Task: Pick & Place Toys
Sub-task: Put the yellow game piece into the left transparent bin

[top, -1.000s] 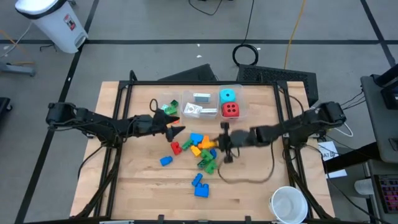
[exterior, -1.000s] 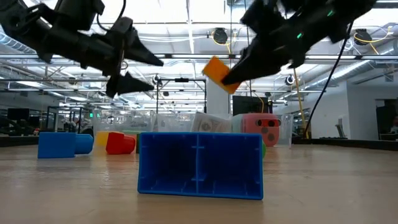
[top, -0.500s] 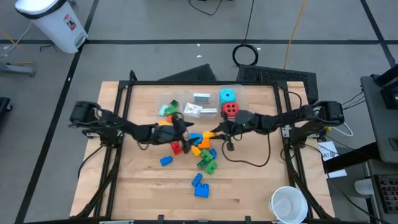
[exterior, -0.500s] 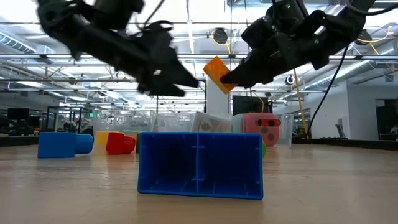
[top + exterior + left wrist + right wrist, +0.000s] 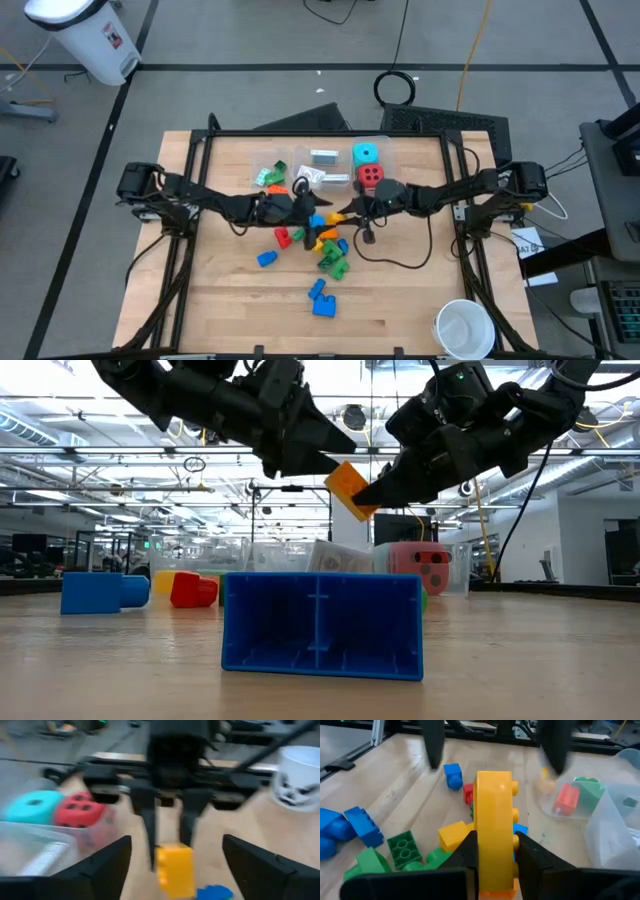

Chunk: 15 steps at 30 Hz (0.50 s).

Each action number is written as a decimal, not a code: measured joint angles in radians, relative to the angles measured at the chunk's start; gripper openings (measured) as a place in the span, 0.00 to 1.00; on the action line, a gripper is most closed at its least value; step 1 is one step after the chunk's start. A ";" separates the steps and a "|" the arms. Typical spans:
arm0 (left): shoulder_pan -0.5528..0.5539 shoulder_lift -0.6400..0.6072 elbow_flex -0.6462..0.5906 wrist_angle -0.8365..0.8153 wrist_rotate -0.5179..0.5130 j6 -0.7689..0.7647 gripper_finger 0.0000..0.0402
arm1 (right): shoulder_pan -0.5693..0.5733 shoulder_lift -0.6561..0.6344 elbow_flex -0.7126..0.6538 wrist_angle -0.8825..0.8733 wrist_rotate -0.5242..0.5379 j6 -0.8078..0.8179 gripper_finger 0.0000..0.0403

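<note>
My right gripper [image 5: 343,212] is shut on a yellow-orange brick [image 5: 495,830], held in the air above the loose pile of bricks [image 5: 322,245] at the table's middle. My left gripper [image 5: 312,205] faces it from the left, open. Its two fingers [image 5: 107,865] stand wide on either side of the brick's [image 5: 175,870] line, just short of it, touching nothing. In the low view the brick [image 5: 348,485] hangs between the two grippers. A red brick [image 5: 195,590] and blue bricks [image 5: 320,625] lie flat on the table. My right gripper pinches the yellow-orange brick by its two broad faces [image 5: 481,851] between both fingers, at the brick's end nearest the wrist. The fingers come almost level from the table's right. The brick stands on edge, studs to one side, lifted clear of the pile.
Clear bins [image 5: 390,180] at the far middle hold a cyan die [image 5: 366,154], a red die [image 5: 371,176], cards [image 5: 322,157] and a green brick [image 5: 268,176]. A white cup [image 5: 464,328] stands at the near right corner. Bare table lies at the near left.
My left gripper has swung toward the table's right, rolling as it went, and now faces the held brick. My right gripper has carried the brick toward the far edge, then held still; the brick stays clear of the table.
</note>
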 joint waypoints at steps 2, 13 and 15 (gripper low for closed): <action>-0.001 0.003 0.000 0.002 0.049 -0.012 0.73 | 0.009 0.000 0.000 0.010 0.006 0.013 0.13; -0.002 0.001 0.000 -0.033 0.058 -0.096 0.63 | 0.134 -0.005 0.002 0.144 0.172 -0.043 0.13; -0.003 0.001 0.000 -0.028 0.050 -0.118 0.61 | 0.145 -0.005 0.005 0.145 0.190 -0.050 0.13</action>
